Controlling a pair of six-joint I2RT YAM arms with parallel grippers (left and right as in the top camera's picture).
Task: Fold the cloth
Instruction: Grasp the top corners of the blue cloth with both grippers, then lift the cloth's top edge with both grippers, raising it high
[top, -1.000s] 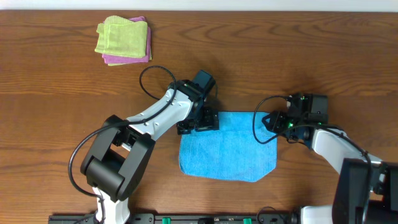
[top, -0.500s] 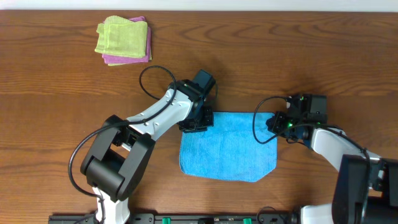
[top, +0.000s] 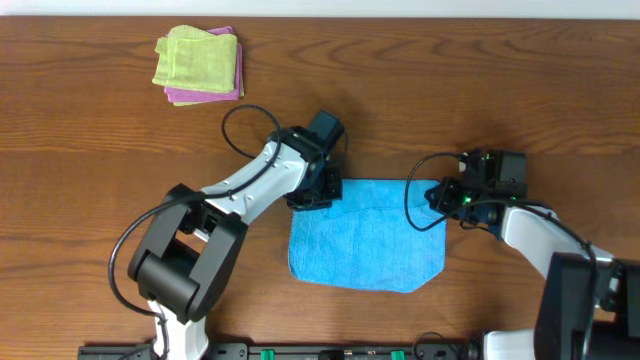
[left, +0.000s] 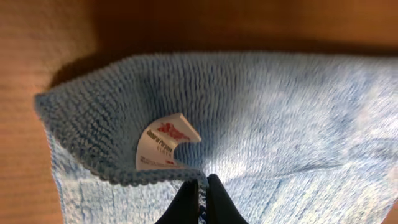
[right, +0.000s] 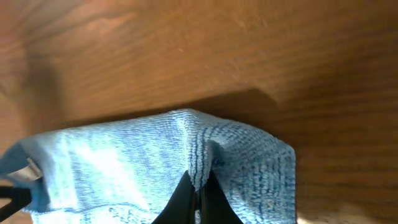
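The sky-blue terry cloth (top: 365, 235) lies flat on the wooden surface (top: 100, 150) between the arms, its white label (left: 165, 144) showing at the far left corner. The left gripper (left: 203, 186) is pinched tight on the hem just beside that label. The right gripper (right: 198, 186) is clamped on a small pleat at the far right corner. The grasp looks made (first fold not begun). Next, both corners should rise together and travel to the near edge, kept level. A folded green cloth (top: 195, 60) sits well apart.
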